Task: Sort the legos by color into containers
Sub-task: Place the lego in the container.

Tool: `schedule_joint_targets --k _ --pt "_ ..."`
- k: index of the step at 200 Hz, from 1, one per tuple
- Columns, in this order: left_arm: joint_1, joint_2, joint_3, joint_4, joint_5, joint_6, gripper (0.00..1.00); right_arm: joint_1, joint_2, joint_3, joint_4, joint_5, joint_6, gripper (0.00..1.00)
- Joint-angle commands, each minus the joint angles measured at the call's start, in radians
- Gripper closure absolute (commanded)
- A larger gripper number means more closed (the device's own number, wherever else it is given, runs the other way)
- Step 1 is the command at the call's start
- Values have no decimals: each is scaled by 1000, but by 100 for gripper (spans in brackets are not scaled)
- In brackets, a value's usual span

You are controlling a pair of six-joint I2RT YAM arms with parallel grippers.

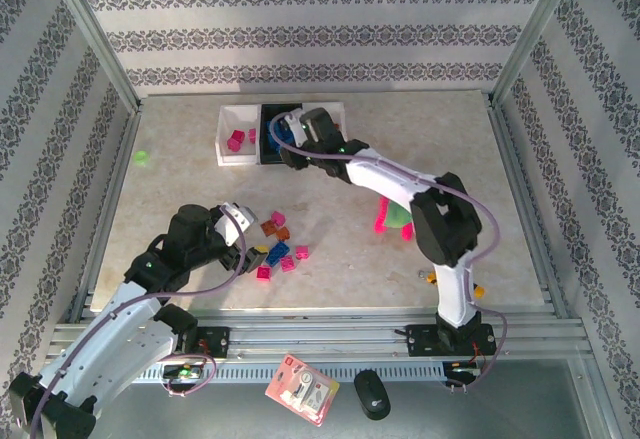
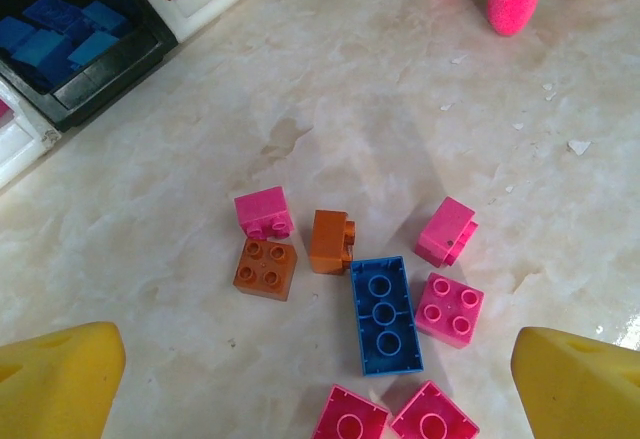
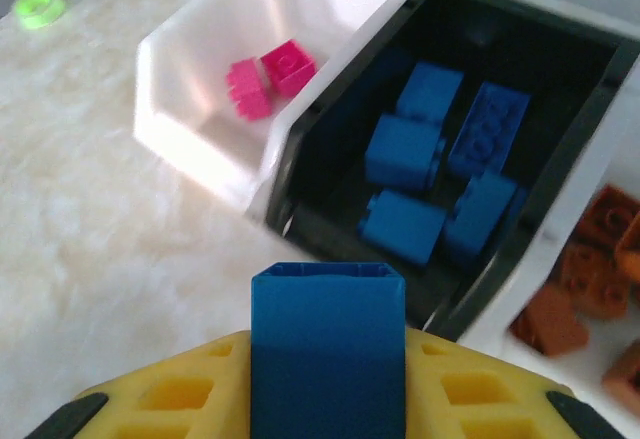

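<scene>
The black rectangular plastic bin [image 3: 320, 174] is seen just ahead of the right gripper [image 3: 328, 391], whose jaws are clamped on the flat sides of a blue plastic brick [image 3: 328, 324], judged light, stiff and smooth; the left gripper [image 2: 320, 389] is spread wide.

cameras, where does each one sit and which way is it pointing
top external: above and behind the arms, looking down on the table; left arm, right arm and both bases show.
left wrist: on the left arm, looking down at loose legos; yellow pads at bottom corners, jaws open.
right wrist: above the bins, facing the black bin; jaws shut on a blue brick.
shared: both wrist views show the black bin holding blue bricks.
</scene>
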Motion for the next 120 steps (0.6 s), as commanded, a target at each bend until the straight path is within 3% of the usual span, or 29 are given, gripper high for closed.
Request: schedule_joint_targets --k 1,43,75,95,120 --pt "-5 -2 -7 35 7 -36 1 -15 115 144 -5 32 0 68" --pt "-5 12 -25 64 -97 -114 1 -27 271 345 -16 114 -46 65" --pt "-5 51 -5 58 -196 -198 1 -34 314 440 -37 91 -58 39" --pt "-3 87 42 23 -242 -259 0 -35 258 399 -30 68 -61 27" --pt "-4 156 110 -28 -284 -410 4 -33 108 223 30 45 -52 22"
